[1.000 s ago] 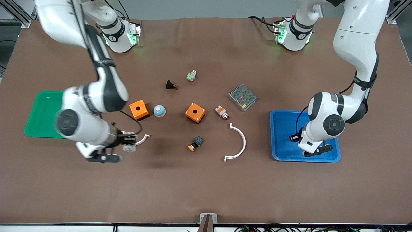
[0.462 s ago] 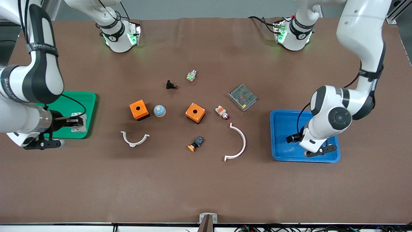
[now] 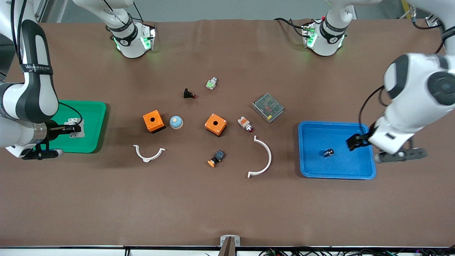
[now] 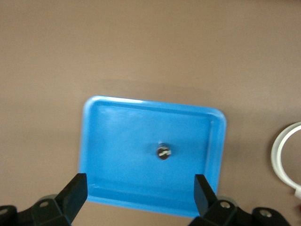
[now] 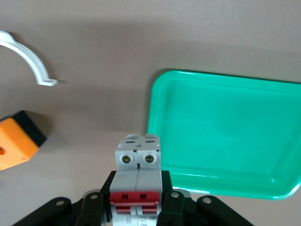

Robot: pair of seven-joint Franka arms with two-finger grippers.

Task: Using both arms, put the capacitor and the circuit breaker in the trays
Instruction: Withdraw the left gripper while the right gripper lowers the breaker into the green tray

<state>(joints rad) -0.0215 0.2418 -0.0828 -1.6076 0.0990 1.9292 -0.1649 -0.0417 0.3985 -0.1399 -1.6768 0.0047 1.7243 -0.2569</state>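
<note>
The circuit breaker (image 3: 75, 128), white-grey with red levers, is held in my right gripper (image 3: 69, 129), which is shut on it over the green tray (image 3: 89, 144), near the tray's side toward the table's middle. In the right wrist view the breaker (image 5: 138, 167) sits between the fingers of that gripper (image 5: 137, 197), with the green tray (image 5: 225, 136) below. The capacitor (image 3: 328, 152), a tiny black cylinder with a shiny top, lies in the blue tray (image 3: 312, 138). My left gripper (image 3: 355, 142) is open and empty above that tray. The left wrist view shows the capacitor (image 4: 163, 151) in the tray (image 4: 117, 136), apart from the open gripper (image 4: 139, 193).
Between the trays lie two orange boxes (image 3: 153, 121) (image 3: 215, 124), a blue-white dome (image 3: 176, 122), two white arcs (image 3: 149, 153) (image 3: 265, 158), a push button (image 3: 216, 158), an indicator lamp (image 3: 245, 123), a mesh-topped box (image 3: 268, 107), a black part with red tip (image 3: 189, 94) and a small green-white part (image 3: 211, 83).
My right gripper carried the circuit breaker from beside the small white arc to over the green tray. My left gripper let go of the capacitor in the blue tray, rose and moved outward.
</note>
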